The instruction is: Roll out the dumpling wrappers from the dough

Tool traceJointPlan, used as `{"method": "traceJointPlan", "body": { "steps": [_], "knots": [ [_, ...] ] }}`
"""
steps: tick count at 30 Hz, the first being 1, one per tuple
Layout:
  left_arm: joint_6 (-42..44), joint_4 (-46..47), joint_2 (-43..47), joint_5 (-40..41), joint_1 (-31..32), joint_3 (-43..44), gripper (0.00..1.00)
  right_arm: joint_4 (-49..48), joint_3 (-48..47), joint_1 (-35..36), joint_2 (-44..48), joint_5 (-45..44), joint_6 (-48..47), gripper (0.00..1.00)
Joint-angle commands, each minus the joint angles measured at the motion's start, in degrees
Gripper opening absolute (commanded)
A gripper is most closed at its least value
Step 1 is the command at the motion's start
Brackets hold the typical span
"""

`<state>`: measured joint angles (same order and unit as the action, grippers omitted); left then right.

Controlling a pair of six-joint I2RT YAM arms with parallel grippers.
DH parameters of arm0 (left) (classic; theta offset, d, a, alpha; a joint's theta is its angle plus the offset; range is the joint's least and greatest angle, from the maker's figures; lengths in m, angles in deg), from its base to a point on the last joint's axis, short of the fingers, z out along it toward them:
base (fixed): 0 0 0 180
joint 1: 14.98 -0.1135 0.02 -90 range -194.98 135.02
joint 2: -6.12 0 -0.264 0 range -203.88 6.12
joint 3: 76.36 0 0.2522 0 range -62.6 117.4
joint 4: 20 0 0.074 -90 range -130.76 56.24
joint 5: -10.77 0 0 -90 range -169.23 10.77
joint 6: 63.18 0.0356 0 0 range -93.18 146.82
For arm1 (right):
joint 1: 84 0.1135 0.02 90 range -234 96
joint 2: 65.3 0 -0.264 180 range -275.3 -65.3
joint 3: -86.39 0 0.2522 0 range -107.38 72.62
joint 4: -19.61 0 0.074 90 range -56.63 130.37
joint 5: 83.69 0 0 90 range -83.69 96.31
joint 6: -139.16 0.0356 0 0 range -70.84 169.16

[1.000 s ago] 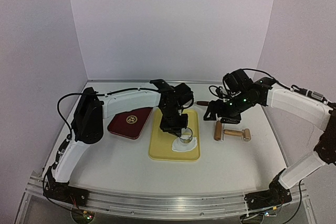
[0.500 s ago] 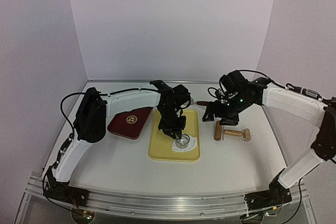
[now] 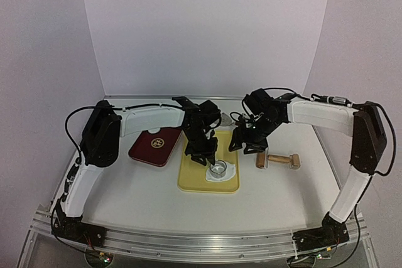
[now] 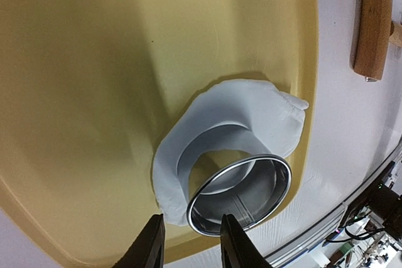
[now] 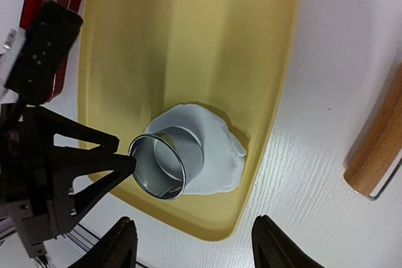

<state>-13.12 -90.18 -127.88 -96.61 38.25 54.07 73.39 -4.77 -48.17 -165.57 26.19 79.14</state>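
1 dough (image 3: 230, 171) sheet, flat; long axis approx L-R across tray (image 3: 191, 177).

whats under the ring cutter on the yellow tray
The ring cutter stands on the flattened white dough, which lies on the yellow tray. White dough shows through its open middle. Whether a disc is cut free beneath its rim is hidden.

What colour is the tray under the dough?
Mustard-yellow rectangular tray, clearest in the left wrist view.
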Motion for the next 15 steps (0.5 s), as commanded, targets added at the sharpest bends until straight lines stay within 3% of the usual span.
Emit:
{"method": "traceJointPlan", "body": {
  "steps": [1, 15],
  "knots": [
    [1.2, 3.77, 5.8, -0.71, -1.36, -1.7, 0.32, -1.35, -4.46, 0.99, -4.26, 4.02, -1.22, 0.59],
    [3.54, 11.15, 4.83, -7.02, -2.6, -5.76, 0.23, -1.22, -7.01, 2.0, -12.24, 7.55, -0.88, 0.43]
  ]
}}
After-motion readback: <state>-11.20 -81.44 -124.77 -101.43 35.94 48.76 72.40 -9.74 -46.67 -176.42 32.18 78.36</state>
